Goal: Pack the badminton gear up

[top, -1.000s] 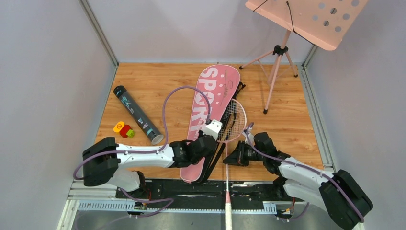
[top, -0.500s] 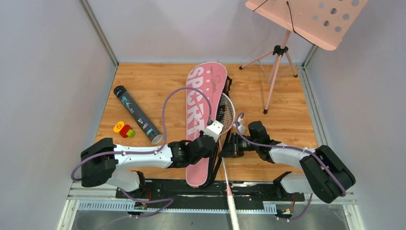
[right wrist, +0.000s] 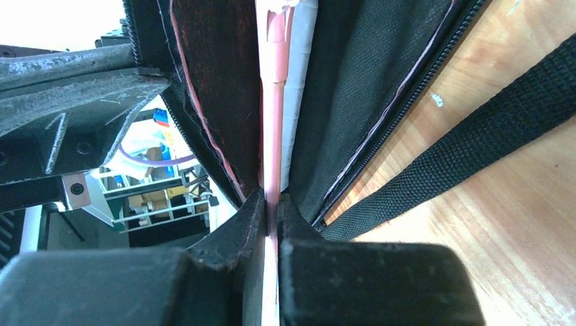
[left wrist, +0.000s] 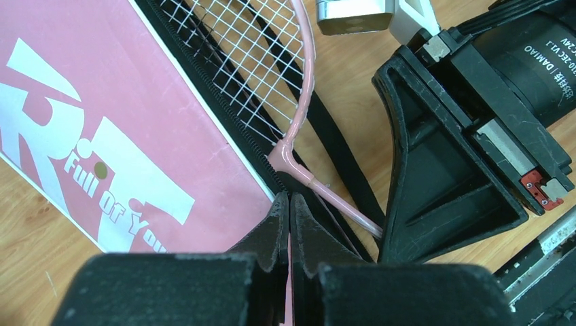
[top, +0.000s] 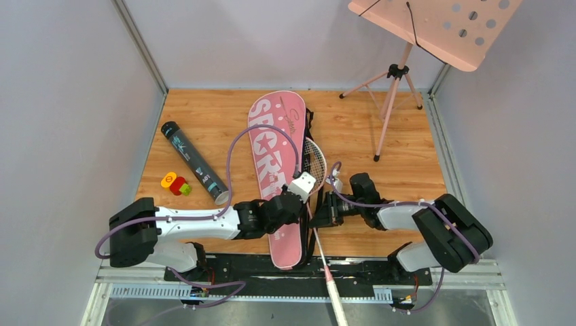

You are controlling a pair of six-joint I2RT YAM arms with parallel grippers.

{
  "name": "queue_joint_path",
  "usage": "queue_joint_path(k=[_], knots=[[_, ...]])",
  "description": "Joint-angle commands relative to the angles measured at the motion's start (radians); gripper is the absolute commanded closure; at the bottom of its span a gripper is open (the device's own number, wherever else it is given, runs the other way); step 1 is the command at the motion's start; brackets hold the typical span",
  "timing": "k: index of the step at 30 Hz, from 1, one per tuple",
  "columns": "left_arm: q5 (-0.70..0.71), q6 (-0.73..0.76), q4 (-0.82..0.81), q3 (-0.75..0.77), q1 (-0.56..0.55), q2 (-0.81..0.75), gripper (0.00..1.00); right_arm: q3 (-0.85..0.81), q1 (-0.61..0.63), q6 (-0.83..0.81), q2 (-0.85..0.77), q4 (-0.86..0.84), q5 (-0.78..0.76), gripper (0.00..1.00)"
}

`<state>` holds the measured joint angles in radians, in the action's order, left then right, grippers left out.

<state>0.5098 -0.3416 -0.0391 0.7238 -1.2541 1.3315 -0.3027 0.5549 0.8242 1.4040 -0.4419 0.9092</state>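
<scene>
pinching bag (left wrist: 102,122) edge, left tool (left wrist: 290,204); right tool (right wrist: 270,204) clamped on racket shaft (right wrist: 272,122); overhead hides both.

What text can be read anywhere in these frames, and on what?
"SPORT": pink racket bag, top view.
"Full Of You", cut off: same bag, left wrist view.
"DAMIAO": right arm's motor housing.
Too small to read: print on the black tube, script on the bag.

You have a pink stand (top: 435,26) at the far right corner of the table (top: 204,122). Its tripod feet rest on the wood and its perforated tray sits tilted high above that corner. Near the left edge, slightly nearer than midway, lies a small toy (top: 176,183) with orange, red and green parts side by side.
</scene>
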Motion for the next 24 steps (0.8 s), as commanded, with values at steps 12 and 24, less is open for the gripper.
queue_joint_path(k=[12,24], knots=[[0.026,-0.025,-0.028,-0.047,0.001,-0.065,1.0,-0.153,0.002,0.066,0.229,-0.284,0.102,1.0],[-0.031,-0.033,-0.059,-0.056,0.001,-0.073,1.0,-0.248,-0.005,0.111,0.315,-0.371,-0.018,1.0]])
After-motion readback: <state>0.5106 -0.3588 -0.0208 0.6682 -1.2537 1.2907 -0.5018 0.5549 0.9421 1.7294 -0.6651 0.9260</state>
